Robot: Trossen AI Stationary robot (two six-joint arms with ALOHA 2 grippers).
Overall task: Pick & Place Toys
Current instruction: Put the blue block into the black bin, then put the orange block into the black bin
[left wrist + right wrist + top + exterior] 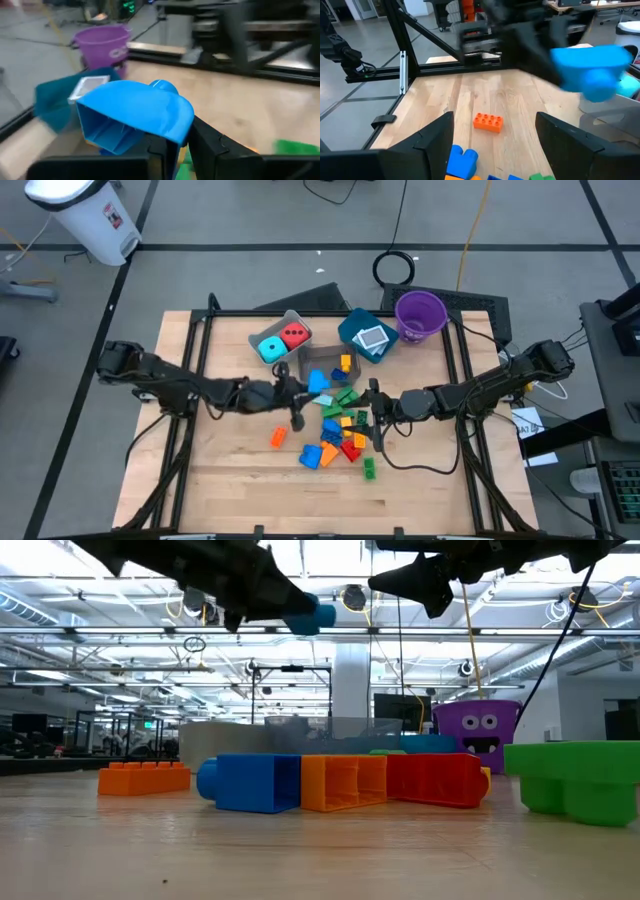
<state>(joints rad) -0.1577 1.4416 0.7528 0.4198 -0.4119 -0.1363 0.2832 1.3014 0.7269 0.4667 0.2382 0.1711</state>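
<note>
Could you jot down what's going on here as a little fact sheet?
Left tool: shut on a light blue brick, held above the table
Right tool: open, holding nothing, above the brick pile
Loose on table: orange brick
Grey bin: cyan cube, red cube
Teal bin: a card
Purple cup: at the table's back edge

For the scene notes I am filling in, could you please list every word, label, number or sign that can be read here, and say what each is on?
No text can be read in any view.
White bin beyond the table: a red mark, too small to read.
Purple cup: a printed cartoon face, no words.
Red cube and cyan cube: dark dice dots.
Card in the teal bin: a print, unreadable.
</note>
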